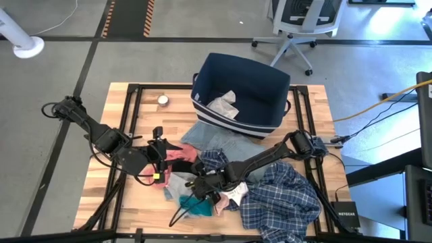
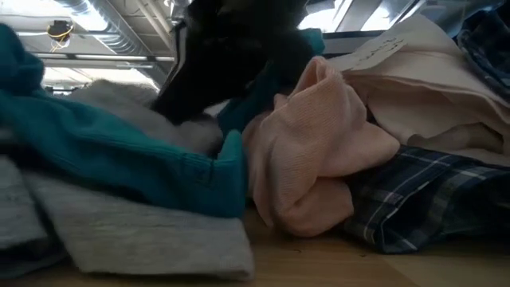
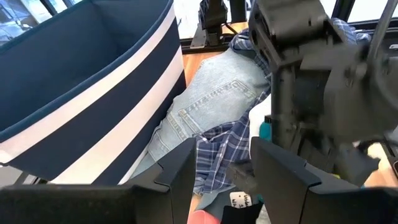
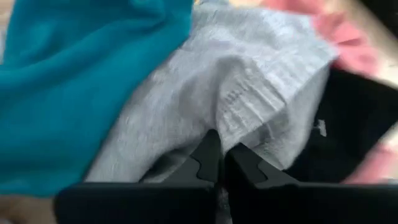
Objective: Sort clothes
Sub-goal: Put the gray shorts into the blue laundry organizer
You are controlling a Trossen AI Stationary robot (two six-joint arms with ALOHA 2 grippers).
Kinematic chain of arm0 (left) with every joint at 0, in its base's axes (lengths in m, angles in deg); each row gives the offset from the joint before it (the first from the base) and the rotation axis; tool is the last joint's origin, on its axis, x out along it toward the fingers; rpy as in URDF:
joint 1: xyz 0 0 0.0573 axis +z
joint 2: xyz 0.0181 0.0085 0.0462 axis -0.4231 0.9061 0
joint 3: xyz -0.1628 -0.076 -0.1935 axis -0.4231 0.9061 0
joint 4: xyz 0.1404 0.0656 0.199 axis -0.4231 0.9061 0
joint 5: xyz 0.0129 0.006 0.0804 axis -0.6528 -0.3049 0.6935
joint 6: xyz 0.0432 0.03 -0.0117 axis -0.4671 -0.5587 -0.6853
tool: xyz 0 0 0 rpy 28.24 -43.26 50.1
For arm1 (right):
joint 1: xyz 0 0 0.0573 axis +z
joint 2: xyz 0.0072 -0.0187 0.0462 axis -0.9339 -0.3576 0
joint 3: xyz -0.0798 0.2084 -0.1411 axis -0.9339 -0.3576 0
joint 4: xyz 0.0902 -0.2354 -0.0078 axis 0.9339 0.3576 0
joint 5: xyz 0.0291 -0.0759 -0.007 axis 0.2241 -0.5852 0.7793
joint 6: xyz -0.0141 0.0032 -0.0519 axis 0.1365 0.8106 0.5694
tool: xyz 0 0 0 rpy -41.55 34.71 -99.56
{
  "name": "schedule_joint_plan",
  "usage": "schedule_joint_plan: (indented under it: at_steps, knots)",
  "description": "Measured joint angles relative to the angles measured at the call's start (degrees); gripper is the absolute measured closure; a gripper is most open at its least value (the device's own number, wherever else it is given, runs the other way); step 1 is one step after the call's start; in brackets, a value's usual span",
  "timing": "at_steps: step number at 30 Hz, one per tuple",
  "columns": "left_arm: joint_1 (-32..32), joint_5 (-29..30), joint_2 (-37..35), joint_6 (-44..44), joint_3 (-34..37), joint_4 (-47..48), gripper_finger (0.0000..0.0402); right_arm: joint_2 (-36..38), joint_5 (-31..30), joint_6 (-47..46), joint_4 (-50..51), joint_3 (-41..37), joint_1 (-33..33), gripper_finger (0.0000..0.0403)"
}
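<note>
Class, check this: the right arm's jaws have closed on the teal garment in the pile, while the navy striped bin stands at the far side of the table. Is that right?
One detail is wrong. The right gripper has its jaws closed on the grey garment, not the teal garment beside it; the right wrist view shows this. The navy striped bin does stand at the far side of the table.

Overhead camera looks down at a slant; table-level and both wrist cameras sit close on the clothes pile (image 1: 223,182).

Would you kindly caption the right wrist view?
Right gripper shut on grey garment, beside teal cloth.
</note>
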Motion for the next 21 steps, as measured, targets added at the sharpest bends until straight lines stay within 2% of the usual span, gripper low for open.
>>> schedule_joint_plan:
  at_steps: [4, 12, 17, 21]
  knots:
    - [0.0, 0.0, 0.0, 0.0, 0.0, 0.0, 0.0254, 4.3, -5.3, 1.8, 3.7, 0.0, 1.4, 0.0362]
    - [0.0, 0.0, 0.0, 0.0, 0.0, 0.0, 0.0254, 13.6, -13.7, 4.2, 10.6, 0.0, 2.9, 0.0392]
    - [0.0, 0.0, 0.0, 0.0, 0.0, 0.0, 0.0254, 18.1, -19.8, 5.3, 13.6, 0.0, 2.8, 0.0376]
    - [0.0, 0.0, 0.0, 0.0, 0.0, 0.1, 0.0254, 21.9, -27.4, 6.6, 16.0, 0.0, 2.8, 0.0371]
